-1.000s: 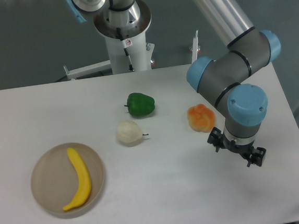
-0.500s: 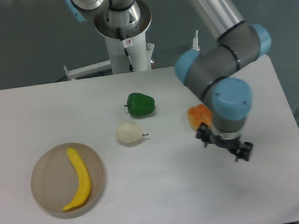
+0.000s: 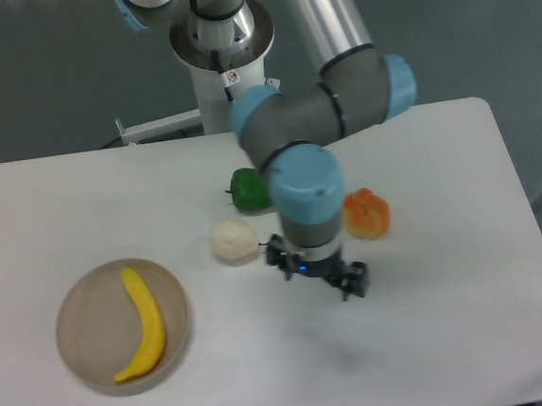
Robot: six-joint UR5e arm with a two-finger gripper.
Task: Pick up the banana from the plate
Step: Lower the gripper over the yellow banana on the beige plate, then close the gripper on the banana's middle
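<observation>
The bright yellow curved banana point(image 3: 143, 322) lies in the round beige-tan plate point(image 3: 86, 314) at the table's front left. My gripper point(image 3: 316, 273) hangs above the table's middle, well to the right of the plate and just right of the pale cream fruit. Its two fingers point(image 3: 353, 282) stand apart and hold nothing.
A pale cream pear-like fruit point(image 3: 232, 240) sits next to the gripper on its left. A green pepper point(image 3: 246, 190) lies behind it, partly hidden by the arm. An orange fruit point(image 3: 367, 213) lies to the right. The robot base point(image 3: 226, 64) stands at the back.
The arm has swung left across the table, from the right side past the orange fruit to the middle. The gripper stays open. The banana and plate have not moved.
</observation>
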